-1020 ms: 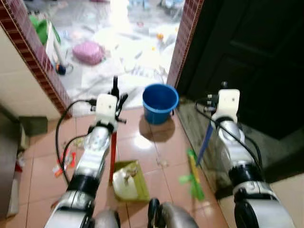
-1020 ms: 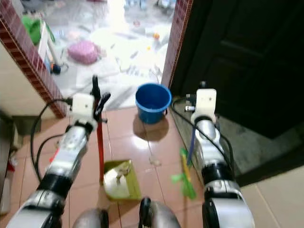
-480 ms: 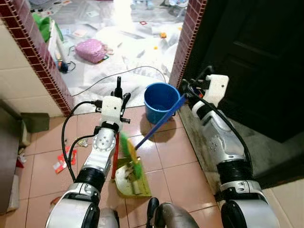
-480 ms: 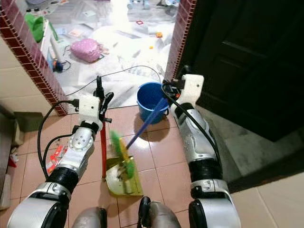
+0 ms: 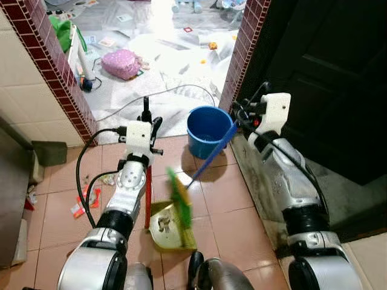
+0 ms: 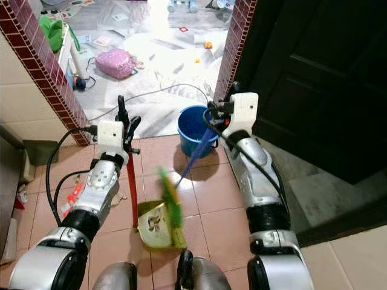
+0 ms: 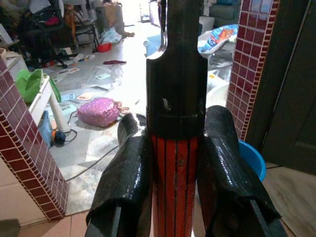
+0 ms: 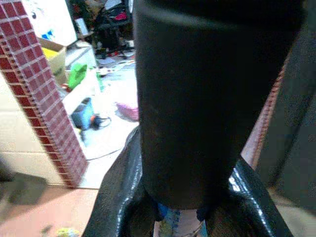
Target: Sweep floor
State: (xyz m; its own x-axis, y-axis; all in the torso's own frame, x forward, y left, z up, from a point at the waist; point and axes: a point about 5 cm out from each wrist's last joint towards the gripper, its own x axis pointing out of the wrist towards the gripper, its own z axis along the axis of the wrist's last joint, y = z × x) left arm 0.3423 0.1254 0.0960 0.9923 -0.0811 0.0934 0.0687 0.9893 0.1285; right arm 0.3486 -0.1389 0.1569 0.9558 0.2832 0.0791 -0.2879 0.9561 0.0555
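A yellow-green dustpan (image 5: 158, 237) rests on the terracotta tiles, a little debris (image 5: 162, 224) inside it. Its red handle (image 5: 147, 194) stands upright, and my left gripper (image 5: 149, 123) is shut on the top of that handle; in the left wrist view both black fingers (image 7: 127, 177) clamp the red handle (image 7: 175, 168). My right gripper (image 5: 239, 118) is shut on the broom's blue handle (image 5: 211, 154), which slants down to the left. The blurred green bristles (image 5: 180, 199) sit at the dustpan's right edge. The right wrist view shows the blue handle (image 8: 178, 222) between the fingers.
A blue bucket (image 5: 209, 130) stands at the doorway, just behind the broom handle. A red wrapper (image 5: 82, 203) lies on the tiles at left. Red brick jambs (image 5: 243, 54) frame a littered room with a pink bag (image 5: 123, 63). A dark door (image 5: 326, 78) is at right.
The right arm swung the broom head from the floor at right leftward into the dustpan. The left gripper kept the pan handle upright. The camera shifted slightly.
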